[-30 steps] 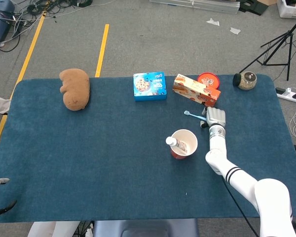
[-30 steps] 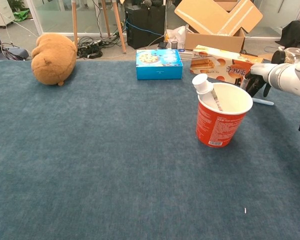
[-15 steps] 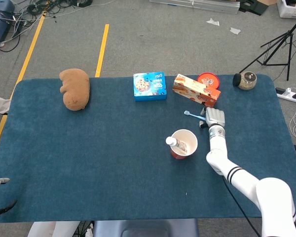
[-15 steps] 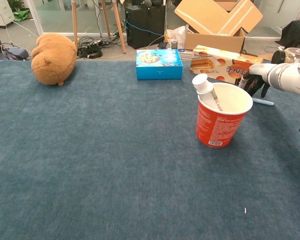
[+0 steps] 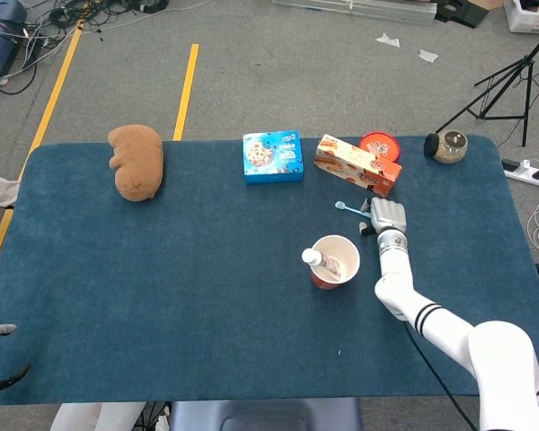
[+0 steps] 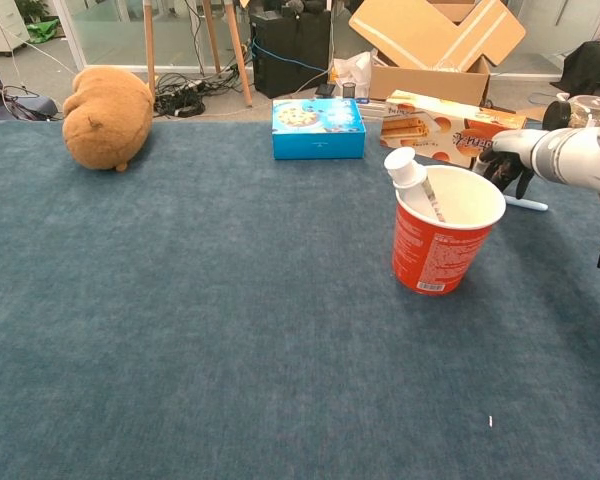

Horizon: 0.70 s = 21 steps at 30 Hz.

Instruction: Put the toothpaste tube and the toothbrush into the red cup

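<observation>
A brown plush toy point(image 5: 136, 162) lies near the blue table's point(image 5: 162, 296) far left; a blue snack box point(image 5: 272, 156), an orange biscuit box point(image 5: 357, 164), a red lid point(image 5: 380, 145) and a round jar point(image 5: 449, 146) line the far edge

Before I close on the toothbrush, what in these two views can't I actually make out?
- Whether the right hand touches the toothbrush: head view, the hand covers the handle; chest view, the red cup rim hides part of it.
- Toothpaste tube lower body: hidden inside the cup in both views.
- Left hand: only partly visible, at the left edge of the head view.
</observation>
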{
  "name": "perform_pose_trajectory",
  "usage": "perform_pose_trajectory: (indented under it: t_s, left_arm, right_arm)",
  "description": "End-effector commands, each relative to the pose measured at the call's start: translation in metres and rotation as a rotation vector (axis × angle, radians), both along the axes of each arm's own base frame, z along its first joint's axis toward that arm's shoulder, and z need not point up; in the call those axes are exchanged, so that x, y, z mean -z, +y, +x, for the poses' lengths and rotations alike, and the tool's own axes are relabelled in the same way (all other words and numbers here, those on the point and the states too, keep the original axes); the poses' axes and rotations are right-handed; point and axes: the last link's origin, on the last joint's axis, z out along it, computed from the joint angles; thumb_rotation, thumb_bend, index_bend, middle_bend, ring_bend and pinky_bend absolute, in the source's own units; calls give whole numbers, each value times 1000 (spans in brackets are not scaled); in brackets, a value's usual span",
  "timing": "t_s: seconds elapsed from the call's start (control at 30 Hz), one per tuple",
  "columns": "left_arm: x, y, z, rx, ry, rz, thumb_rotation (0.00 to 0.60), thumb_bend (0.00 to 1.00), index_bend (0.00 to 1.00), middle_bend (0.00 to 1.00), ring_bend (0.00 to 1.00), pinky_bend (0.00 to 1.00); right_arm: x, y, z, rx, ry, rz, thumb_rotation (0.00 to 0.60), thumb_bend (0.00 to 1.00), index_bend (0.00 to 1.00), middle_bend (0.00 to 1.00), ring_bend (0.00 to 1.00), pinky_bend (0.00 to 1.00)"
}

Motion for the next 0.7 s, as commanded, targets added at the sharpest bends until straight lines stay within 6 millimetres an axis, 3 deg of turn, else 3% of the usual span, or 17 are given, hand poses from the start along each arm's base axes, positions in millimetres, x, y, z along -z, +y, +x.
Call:
perform_pose_trajectory:
  t_s: [0.03, 0.7]
  left_arm:
    - [0, 0, 0, 0, -1, 1, 600, 0, 322, 374, 331, 416]
    - [1, 0, 0, -1, 2, -1, 600, 0, 322, 374, 331, 416]
  right_arm:
    - [-1, 1, 0, 0, -3, 4, 600, 348, 352, 290, 177, 377]
    - [-4, 5, -4, 23, -25, 22, 600, 349, 352, 290, 178, 377]
